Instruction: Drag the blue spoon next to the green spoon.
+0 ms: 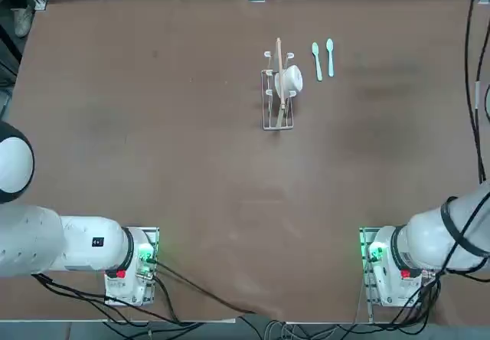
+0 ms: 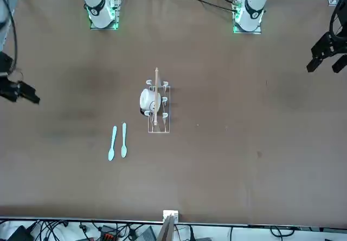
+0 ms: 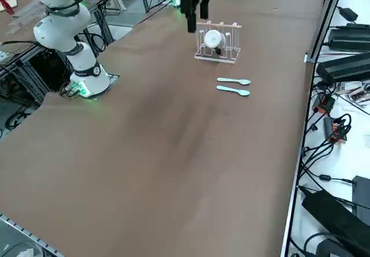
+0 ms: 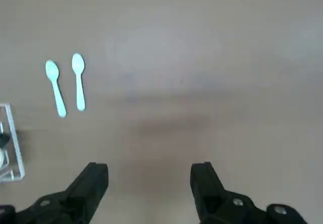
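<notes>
- Well apart from the right gripper point(image 4: 149, 171), the blue spoon point(image 4: 78, 80) lies flat on the table; in the wrist view nothing but bare table shows between the two.
- Both black fingers point(image 4: 96, 176) are spread wide with nothing between them, and the gripper hangs clear of the table over its right side.
- Just left of the blue spoon lies the green spoon point(image 4: 53, 85), parallel to it with a narrow gap, not touching.
- Both spoons are on the far half of the table, bowls pointing to the far edge.
- Left of the green spoon stands a small wire rack point(image 1: 278, 95) holding a white cup point(image 1: 289, 80).
- Otherwise the brown table point(image 1: 191, 164) is bare.
- Cables point(image 3: 329, 129) and black boxes point(image 3: 347, 66) crowd the strip beyond the table's far edge.
</notes>
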